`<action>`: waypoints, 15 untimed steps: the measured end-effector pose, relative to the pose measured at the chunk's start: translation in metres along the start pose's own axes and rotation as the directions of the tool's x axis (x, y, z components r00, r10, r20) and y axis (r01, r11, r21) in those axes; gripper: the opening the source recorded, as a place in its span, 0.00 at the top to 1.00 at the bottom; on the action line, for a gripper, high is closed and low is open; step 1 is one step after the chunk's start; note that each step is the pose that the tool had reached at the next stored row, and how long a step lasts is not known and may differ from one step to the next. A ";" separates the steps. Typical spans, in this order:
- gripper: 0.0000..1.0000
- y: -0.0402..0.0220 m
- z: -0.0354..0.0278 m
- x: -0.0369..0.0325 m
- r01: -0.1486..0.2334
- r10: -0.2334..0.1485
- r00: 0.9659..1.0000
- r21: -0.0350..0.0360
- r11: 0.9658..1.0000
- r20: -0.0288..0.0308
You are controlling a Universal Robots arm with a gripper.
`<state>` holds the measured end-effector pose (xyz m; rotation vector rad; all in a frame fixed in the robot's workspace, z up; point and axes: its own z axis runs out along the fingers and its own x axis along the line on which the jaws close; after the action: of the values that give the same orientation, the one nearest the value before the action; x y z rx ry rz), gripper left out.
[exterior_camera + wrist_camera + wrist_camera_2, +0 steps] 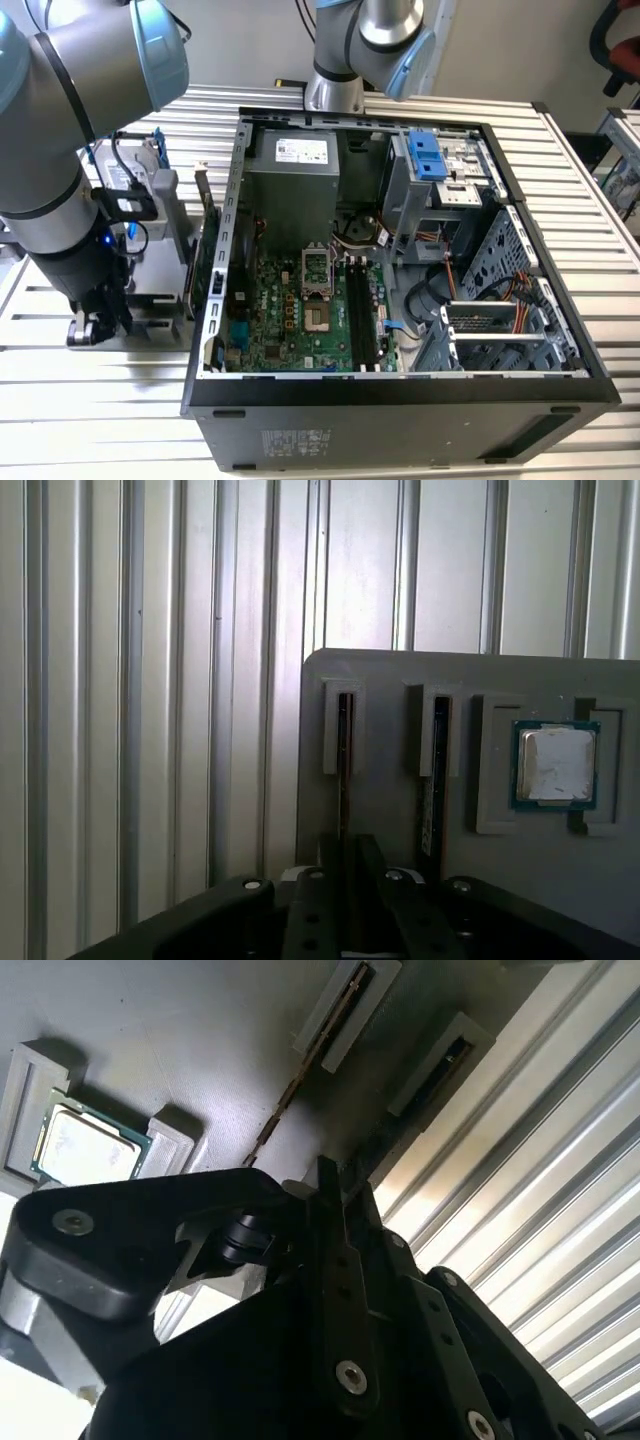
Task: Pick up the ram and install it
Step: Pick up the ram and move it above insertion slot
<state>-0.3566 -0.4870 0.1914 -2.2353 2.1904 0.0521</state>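
Two ram sticks stand on edge in slots of a grey holder tray [400, 685]. In the first wrist view one ram stick [343, 770] runs straight down to my gripper [345, 870], and the other ram stick [434, 790] lies beside it. In the second wrist view the same two sticks [300, 1070] [432, 1078] lie just beyond the gripper [335, 1195]. In the exterior view my gripper [92, 328] hangs low over the tray [150, 300], at the exterior view's left of the open computer case [400, 400]. The motherboard's long black memory slots [360, 315] sit inside the case.
A processor chip [556, 765] rests in a pocket of the tray beside the sticks. A green card [200, 240] and a silver drive [140, 170] stand on the fixture near the case wall. The ribbed metal table [80, 420] surrounds everything.
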 end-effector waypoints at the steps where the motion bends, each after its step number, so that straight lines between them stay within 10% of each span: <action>1: 1.00 0.0000 0.0001 0.0000 0.000 0.000 1.000 0.000 1.000 0.000; 15: 1.00 0.0001 -0.0055 -0.0002 0.000 0.000 1.000 0.000 1.000 0.000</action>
<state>-0.3567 -0.4870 0.1969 -2.2352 2.1904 0.0522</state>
